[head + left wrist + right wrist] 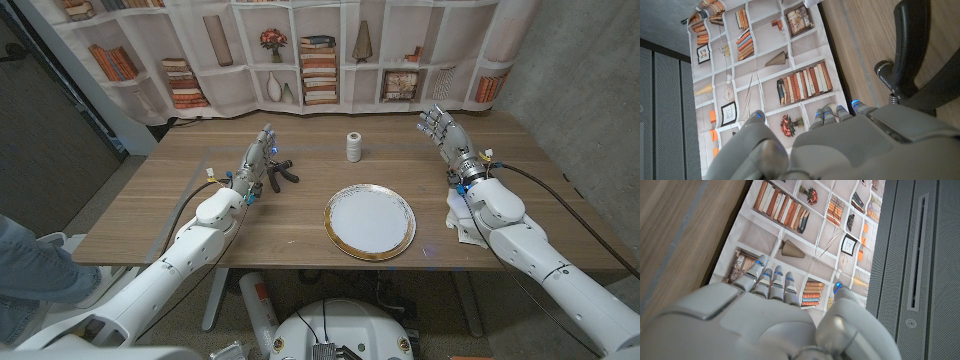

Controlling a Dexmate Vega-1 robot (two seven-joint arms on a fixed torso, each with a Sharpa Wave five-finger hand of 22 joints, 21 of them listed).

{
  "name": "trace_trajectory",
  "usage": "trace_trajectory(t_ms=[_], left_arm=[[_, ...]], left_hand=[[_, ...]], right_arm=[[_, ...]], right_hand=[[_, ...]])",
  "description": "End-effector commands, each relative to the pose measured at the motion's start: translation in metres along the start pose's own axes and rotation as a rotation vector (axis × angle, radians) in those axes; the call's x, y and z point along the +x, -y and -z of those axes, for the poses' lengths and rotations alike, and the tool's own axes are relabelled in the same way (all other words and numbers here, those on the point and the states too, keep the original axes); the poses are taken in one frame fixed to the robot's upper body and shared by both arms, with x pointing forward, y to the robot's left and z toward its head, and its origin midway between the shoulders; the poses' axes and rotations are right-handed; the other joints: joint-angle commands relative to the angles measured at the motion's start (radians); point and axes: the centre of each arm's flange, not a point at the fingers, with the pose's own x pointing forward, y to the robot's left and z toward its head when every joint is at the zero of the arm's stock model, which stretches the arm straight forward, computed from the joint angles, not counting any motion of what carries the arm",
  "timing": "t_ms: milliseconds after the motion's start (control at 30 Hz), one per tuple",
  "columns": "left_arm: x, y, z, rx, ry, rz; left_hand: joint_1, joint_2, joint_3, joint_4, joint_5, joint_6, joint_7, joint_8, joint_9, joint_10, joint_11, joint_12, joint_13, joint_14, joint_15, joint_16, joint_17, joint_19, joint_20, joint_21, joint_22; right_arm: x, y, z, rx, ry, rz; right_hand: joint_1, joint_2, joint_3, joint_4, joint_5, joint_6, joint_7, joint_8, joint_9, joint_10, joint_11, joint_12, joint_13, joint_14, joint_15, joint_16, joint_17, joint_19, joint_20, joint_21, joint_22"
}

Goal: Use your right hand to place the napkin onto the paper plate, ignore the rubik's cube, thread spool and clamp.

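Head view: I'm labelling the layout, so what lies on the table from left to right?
Robot's left hand → black clamp → white thread spool → gold-rimmed white paper plate → robot's right hand → white napkin.

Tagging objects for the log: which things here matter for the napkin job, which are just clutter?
Job:
- napkin, partly under the right forearm
- paper plate, table centre
- right hand, holding nothing

Clutter:
- thread spool
- clamp, beside the left hand

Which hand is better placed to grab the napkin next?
Right. The napkin lies right of the plate, near the table's front edge, partly under the right hand's forearm; the left hand stands across the paper plate, by the clamp.
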Motion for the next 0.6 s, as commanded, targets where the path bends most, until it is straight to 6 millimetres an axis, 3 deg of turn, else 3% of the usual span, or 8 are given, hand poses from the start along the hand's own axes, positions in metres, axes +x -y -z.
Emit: trace_trajectory(t_ms=[33,600], left_arm=[[-0.002,0.001,0.001,0.005,-0.011,-0.002],[-0.004,0.000,0.006,0.000,-0.020,-0.005]], left_hand=[[0.006,0.003,-0.001,-0.002,0.007,0.005,-0.002,0.004,0.004,0.006,0.002,0.005,0.005,-0.001,-0.002,0.004,0.002,-0.011,0.010,0.001,0.003],[0.010,0.007,-0.003,-0.003,0.008,0.010,-0.002,0.004,0.004,0.009,0.004,0.004,0.005,0.002,-0.004,0.003,0.002,-0.011,0.014,0.001,0.003]], right_arm=[[0.000,0.002,-0.009,-0.015,0.019,-0.009],[-0.001,0.006,-0.025,-0.042,0.051,0.000]], right_hand=[[0.010,0.004,0.003,-0.004,0.000,0.010,-0.004,0.005,0.006,0.012,-0.004,0.003,0.004,0.010,0.004,0.001,0.003,0.012,-0.016,-0.004,0.004],[0.011,0.007,0.002,-0.006,-0.001,0.013,-0.003,0.004,0.006,0.015,-0.002,0.002,0.004,0.014,0.003,0.001,0.004,0.018,-0.014,-0.010,0.004]])
